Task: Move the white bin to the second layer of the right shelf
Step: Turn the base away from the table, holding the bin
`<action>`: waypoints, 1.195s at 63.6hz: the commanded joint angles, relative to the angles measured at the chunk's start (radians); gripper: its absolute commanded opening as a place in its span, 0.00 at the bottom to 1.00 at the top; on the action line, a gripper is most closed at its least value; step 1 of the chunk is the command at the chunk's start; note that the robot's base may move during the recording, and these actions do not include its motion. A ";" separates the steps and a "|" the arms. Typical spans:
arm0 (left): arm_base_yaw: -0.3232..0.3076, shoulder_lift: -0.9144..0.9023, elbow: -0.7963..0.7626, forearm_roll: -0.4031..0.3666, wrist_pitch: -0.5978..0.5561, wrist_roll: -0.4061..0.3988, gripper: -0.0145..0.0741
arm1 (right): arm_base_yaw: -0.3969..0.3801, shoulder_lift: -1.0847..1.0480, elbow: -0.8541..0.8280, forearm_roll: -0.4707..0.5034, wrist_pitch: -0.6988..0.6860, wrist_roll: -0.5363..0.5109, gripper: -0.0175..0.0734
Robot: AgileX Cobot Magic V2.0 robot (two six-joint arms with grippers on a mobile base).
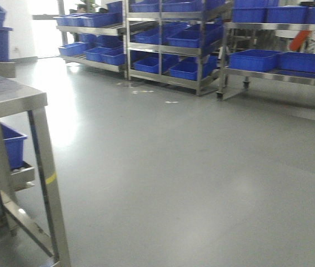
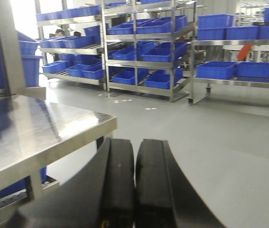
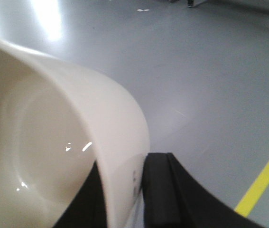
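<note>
The white bin [image 3: 53, 142], glossy cream plastic, fills the left of the right wrist view with its mouth facing the camera, held above the grey floor. My right gripper [image 3: 125, 175] is shut on its wall, one black finger [image 3: 160, 190] outside and the other inside. In the left wrist view my left gripper [image 2: 134, 147] is shut with nothing between its pads, just right of the steel table's corner [image 2: 53, 137]. Neither gripper shows in the front view, and only a sliver of the bin does, at the upper right edge. The right shelf second layer is in view.
A mirror-like steel table [image 1: 13, 97] stands at the left, with a blue crate [image 1: 4, 147] on a level under it. Steel racks of blue crates [image 1: 185, 39] line the far side, and a wheeled rack [image 1: 274, 67] is at far right. A yellow floor line [image 3: 262, 178] runs at the right.
</note>
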 commanded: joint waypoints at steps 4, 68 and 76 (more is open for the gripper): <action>-0.003 -0.013 0.033 -0.005 -0.087 -0.007 0.26 | -0.006 0.002 -0.029 -0.005 -0.108 -0.004 0.25; -0.003 -0.013 0.033 -0.005 -0.087 -0.007 0.26 | -0.006 0.002 -0.029 -0.005 -0.108 -0.004 0.25; -0.003 -0.013 0.033 -0.005 -0.087 -0.007 0.26 | -0.006 0.002 -0.029 -0.005 -0.108 -0.004 0.25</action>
